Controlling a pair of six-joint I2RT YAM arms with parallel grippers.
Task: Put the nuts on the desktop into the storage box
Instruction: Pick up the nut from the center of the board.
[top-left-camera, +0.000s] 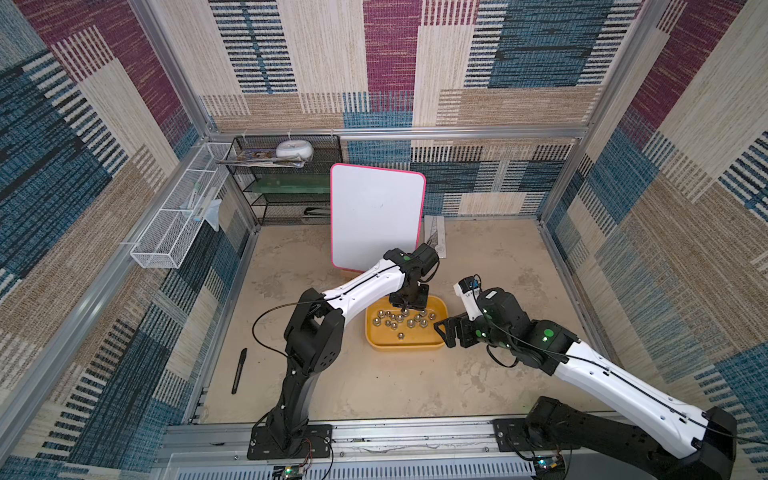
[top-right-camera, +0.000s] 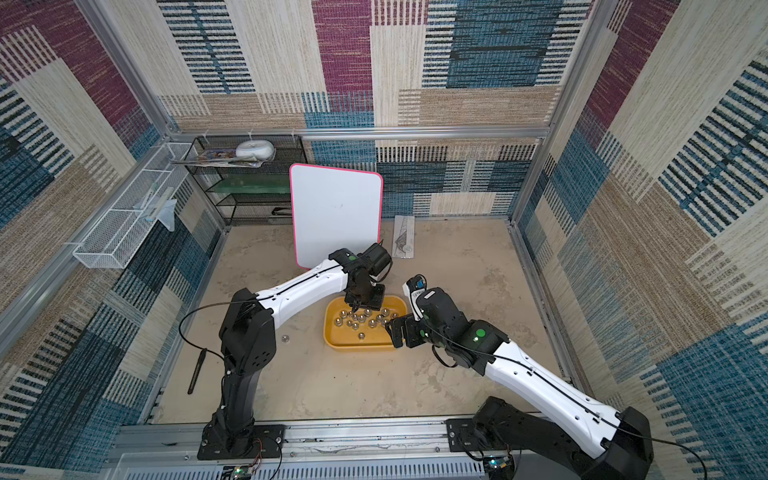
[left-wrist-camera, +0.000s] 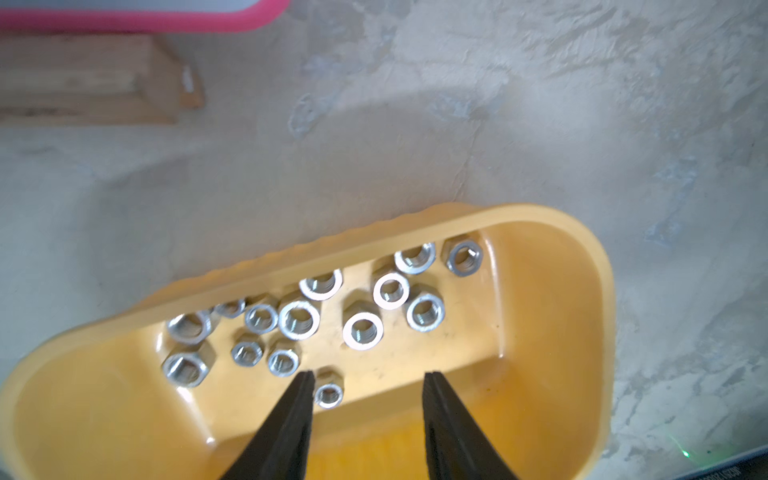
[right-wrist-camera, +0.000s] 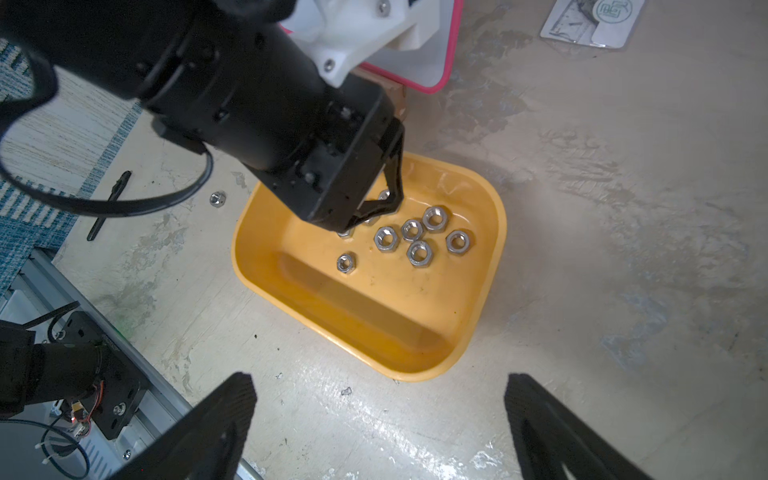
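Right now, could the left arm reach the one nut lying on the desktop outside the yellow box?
Probably yes. The stray nut lies on bare desktop between the storage box and the left arm's elbow, nothing covering it. The left hand is open and empty, though it must fold back.

Both top views look steeply down from high over the near edge, taking in the whole surface (top-left-camera: 374, 386). The left wrist camera hangs close above the storage box (left-wrist-camera: 552, 374); the right wrist one looks from further back, all four sharing that box
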